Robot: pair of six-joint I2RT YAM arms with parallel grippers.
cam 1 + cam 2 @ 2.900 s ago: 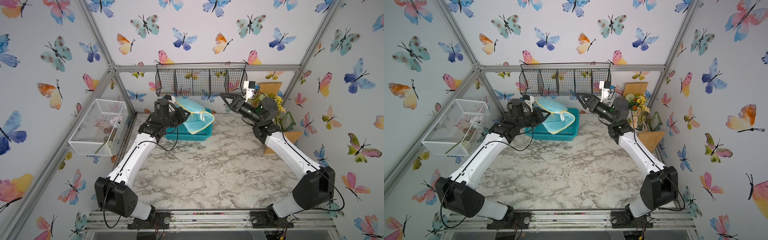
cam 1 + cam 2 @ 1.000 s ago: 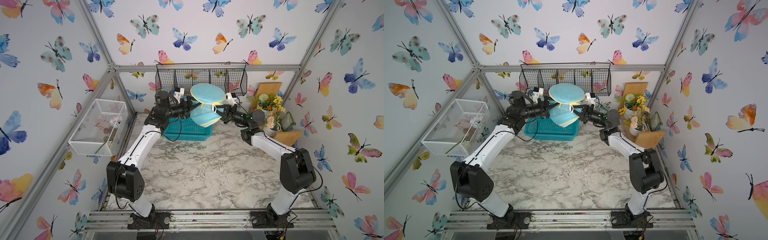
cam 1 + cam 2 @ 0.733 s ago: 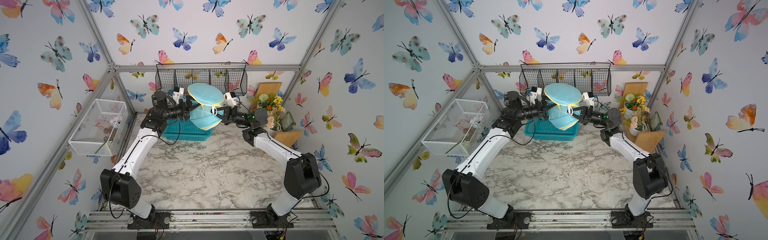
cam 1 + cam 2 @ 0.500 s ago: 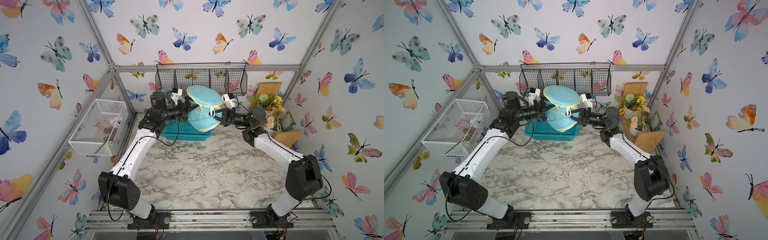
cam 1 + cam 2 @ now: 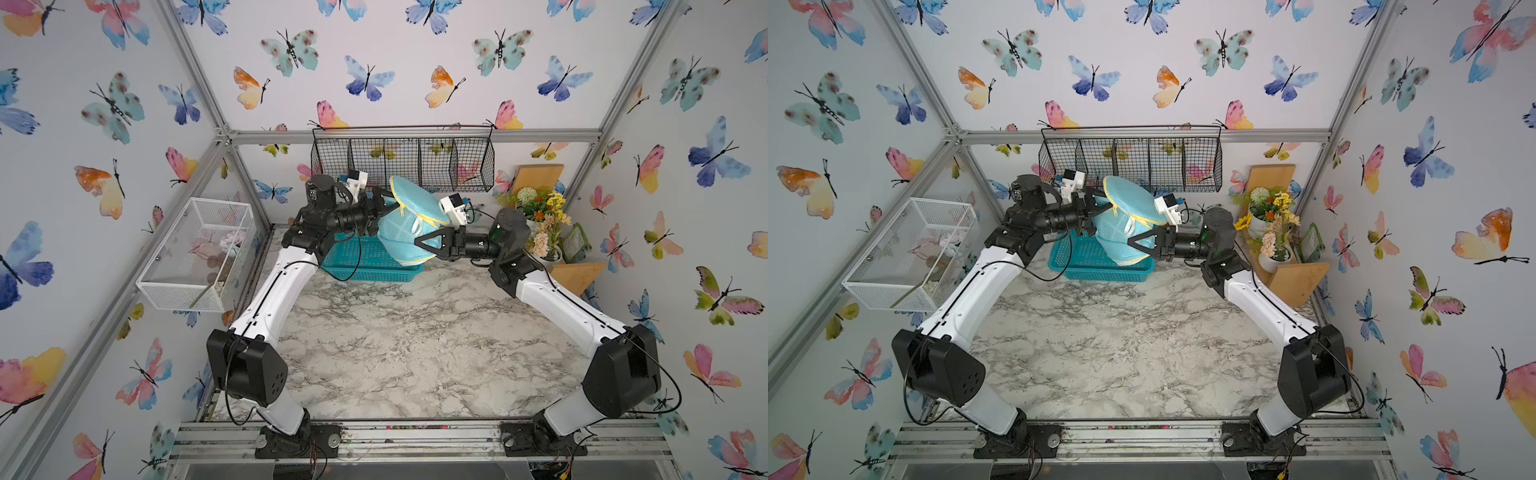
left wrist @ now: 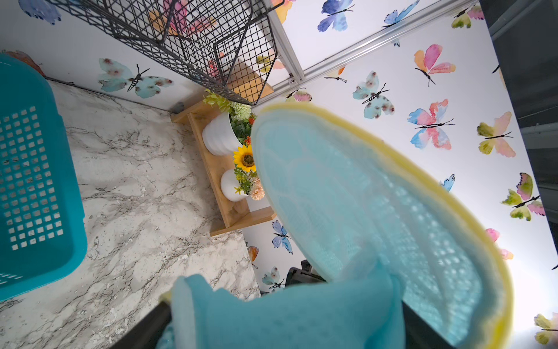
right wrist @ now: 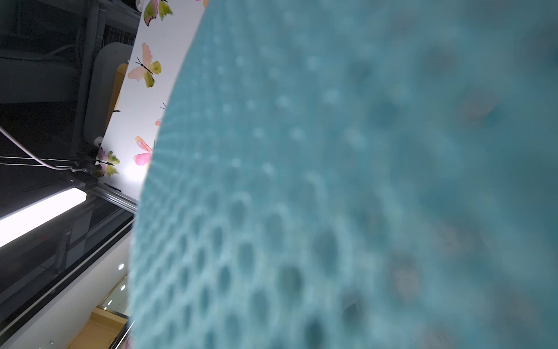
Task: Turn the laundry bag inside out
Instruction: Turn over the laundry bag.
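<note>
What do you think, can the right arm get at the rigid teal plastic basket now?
Probably not freely: the right gripper is shut on the light-turquoise mesh laundry bag, held up above that basket.

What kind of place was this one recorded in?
Likely a staged robot test cell, not a real home: an aluminium frame lined with butterfly wallpaper, a marble-look table, and two arms bolted to a rail.
</note>
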